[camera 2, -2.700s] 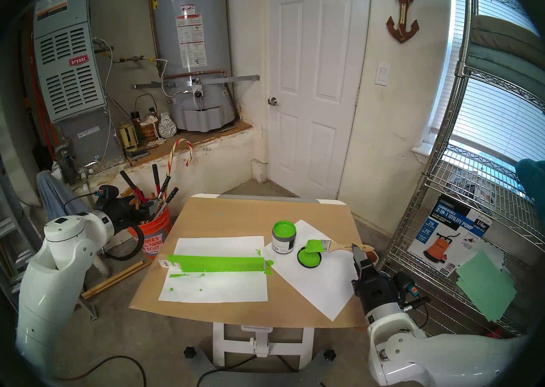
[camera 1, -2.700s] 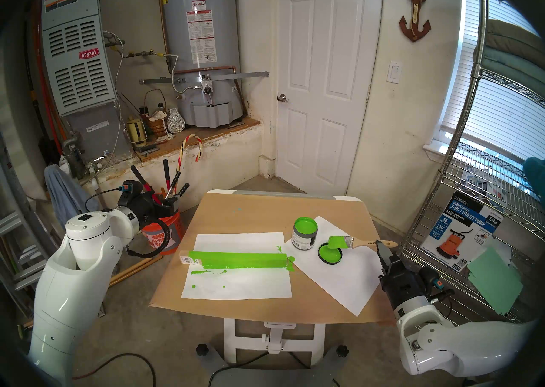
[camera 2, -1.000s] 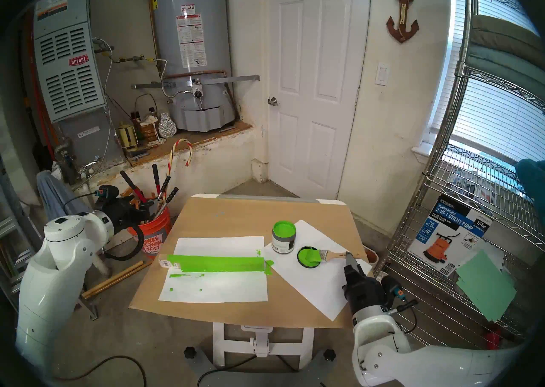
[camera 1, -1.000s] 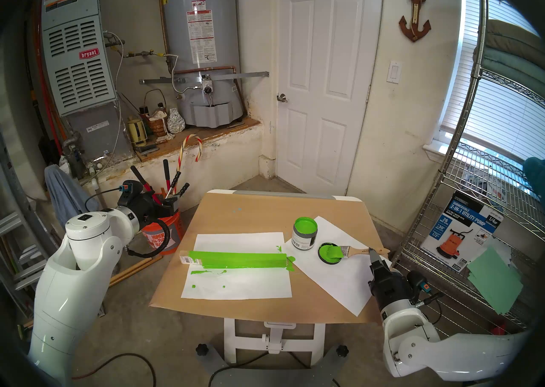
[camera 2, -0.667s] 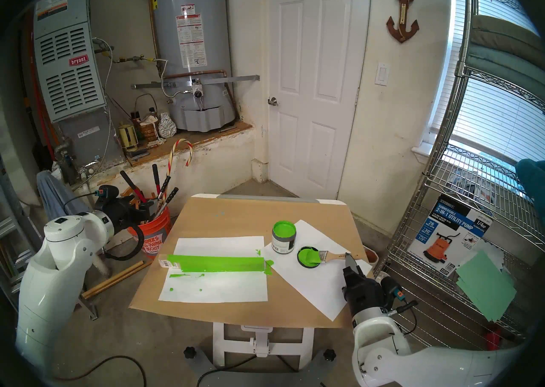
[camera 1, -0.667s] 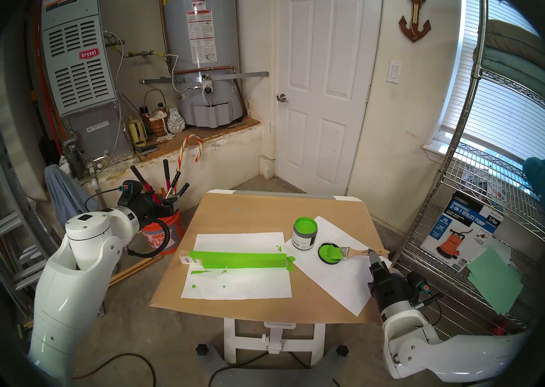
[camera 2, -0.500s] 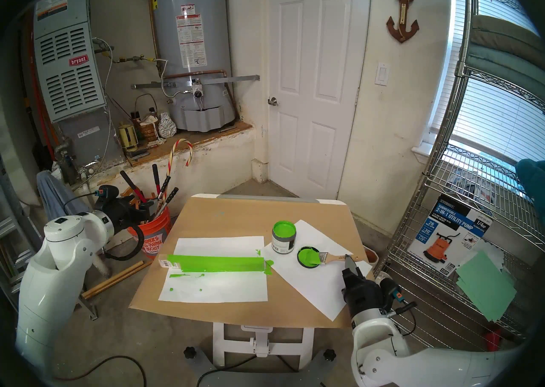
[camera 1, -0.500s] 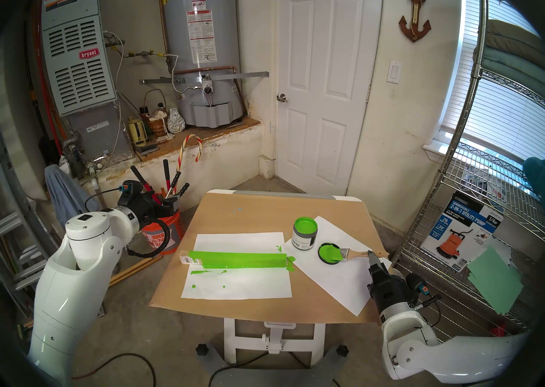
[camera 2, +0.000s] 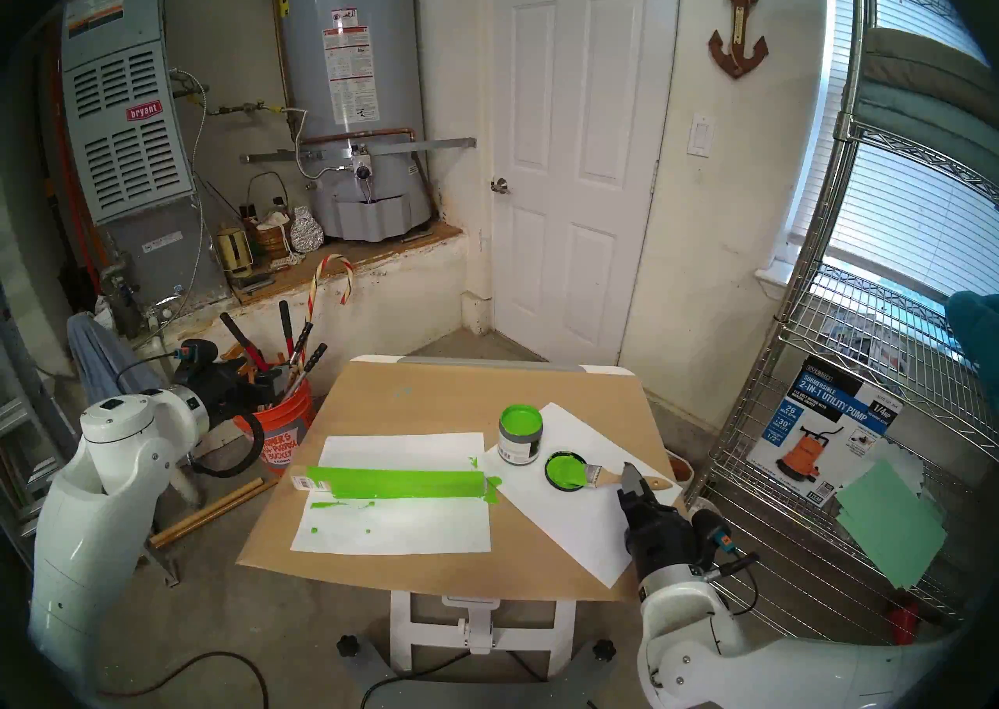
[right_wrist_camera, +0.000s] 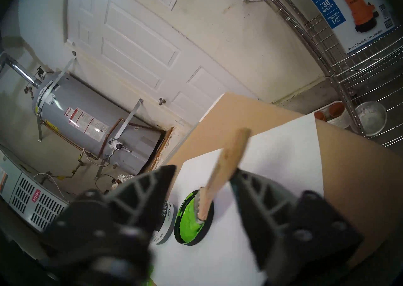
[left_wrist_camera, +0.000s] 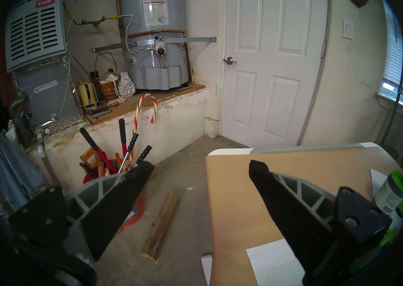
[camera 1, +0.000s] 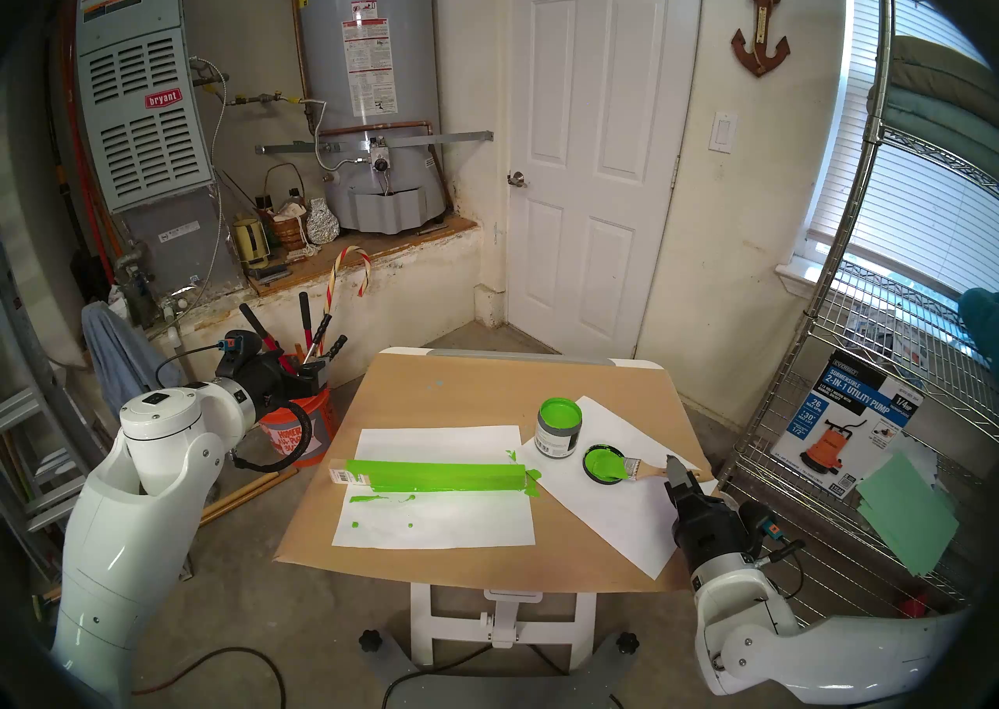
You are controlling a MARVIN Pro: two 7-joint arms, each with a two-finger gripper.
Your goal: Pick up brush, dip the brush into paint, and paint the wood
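Lower right of the head view: right gripper, jaws parted either side of the paintbrush handle; green bristles resting in the upturned lid beside the paint jar. Mid-frame: green-coated wood strip. Far left: left gripper, wide open, off the surface.

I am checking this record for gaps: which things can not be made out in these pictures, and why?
- Brush handle's middle: head views, covered by the right hand; contact unclear.
- Bristles: right wrist view, blurred and lost in the green paint on the lid.
- Jar label text: too small in head views; cut off by the edge in the left wrist view.
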